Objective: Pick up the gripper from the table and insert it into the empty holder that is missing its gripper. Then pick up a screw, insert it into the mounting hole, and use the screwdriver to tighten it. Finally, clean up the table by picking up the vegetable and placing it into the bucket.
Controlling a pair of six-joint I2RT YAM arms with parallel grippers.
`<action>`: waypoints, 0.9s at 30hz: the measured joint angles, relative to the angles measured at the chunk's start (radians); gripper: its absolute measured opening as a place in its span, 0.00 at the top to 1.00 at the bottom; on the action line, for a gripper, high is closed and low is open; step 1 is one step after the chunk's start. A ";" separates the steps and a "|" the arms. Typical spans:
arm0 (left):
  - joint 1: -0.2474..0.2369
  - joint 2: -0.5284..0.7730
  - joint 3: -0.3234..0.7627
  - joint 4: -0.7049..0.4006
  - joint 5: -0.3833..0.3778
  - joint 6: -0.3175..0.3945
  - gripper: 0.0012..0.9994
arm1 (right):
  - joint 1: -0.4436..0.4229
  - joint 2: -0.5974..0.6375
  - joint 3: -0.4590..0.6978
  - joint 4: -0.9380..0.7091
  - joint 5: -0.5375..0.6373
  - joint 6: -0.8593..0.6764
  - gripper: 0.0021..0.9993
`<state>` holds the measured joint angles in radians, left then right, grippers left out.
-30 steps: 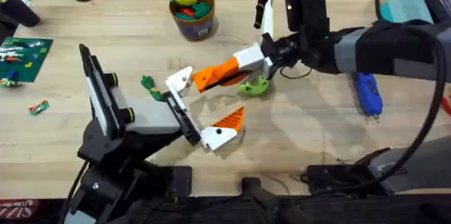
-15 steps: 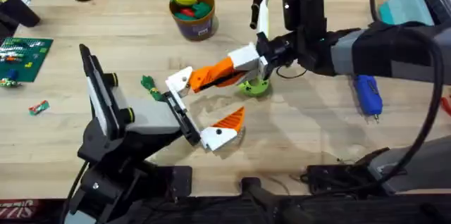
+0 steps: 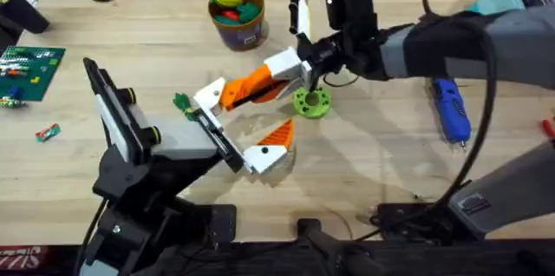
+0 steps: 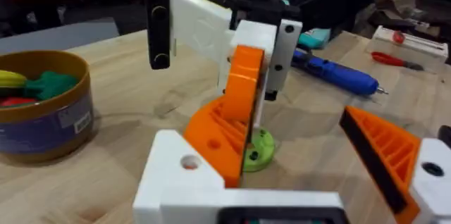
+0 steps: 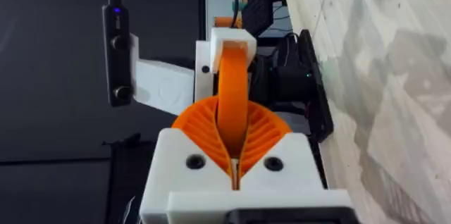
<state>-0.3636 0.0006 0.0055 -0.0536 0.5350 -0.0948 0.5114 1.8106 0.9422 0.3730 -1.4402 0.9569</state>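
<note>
Table (image 3: pixel 364 163) cluttered — green ring (image 3: pixel 311 101) beside gripper (image 3: pixel 247 88), orange gripper finger pinched by right fingers (image 3: pixel 299 57); left fingers open.

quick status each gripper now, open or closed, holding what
Left gripper: open, nothing seen held.
Right gripper: closed on the orange gripper finger, at the white holder.

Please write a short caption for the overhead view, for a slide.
Right tool brings the orange finger to the empty white bracket on the left arm, above the wooden table.

One bucket (image 3: pixel 237 16), one screwdriver (image 3: pixel 451 111), one vegetable (image 3: pixel 184 104), one lime ring (image 3: pixel 311 101).
</note>
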 joint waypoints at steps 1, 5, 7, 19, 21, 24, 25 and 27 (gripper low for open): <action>0.000 0.000 0.000 0.000 -0.006 0.000 0.01 | 0.001 0.010 0.013 0.000 -0.003 0.003 0.99; -0.001 0.000 0.000 0.001 0.006 0.000 0.01 | 0.023 0.059 0.060 0.000 -0.013 0.014 0.99; -0.006 0.000 0.000 0.001 0.027 -0.002 0.01 | 0.037 0.077 0.075 0.001 -0.022 0.016 0.99; -0.007 0.000 0.000 0.001 0.049 -0.008 0.01 | 0.040 0.092 0.085 0.001 -0.042 0.031 0.99; -0.007 0.000 0.000 0.001 0.049 -0.008 0.01 | 0.041 0.092 0.085 0.000 -0.041 0.037 0.91; -0.009 0.000 0.000 0.001 0.065 -0.007 0.01 | 0.054 0.092 0.085 0.000 -0.031 0.036 0.82; -0.009 0.000 0.000 0.001 0.066 -0.007 0.01 | 0.059 0.092 0.085 0.000 -0.031 0.036 0.81; -0.009 0.000 0.000 0.001 0.068 -0.007 0.01 | 0.065 0.092 0.085 0.001 -0.032 0.036 0.79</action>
<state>-0.3725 0.0010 0.0055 -0.0528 0.6028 -0.1017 0.5768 1.9022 1.0275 0.3736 -1.4718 0.9924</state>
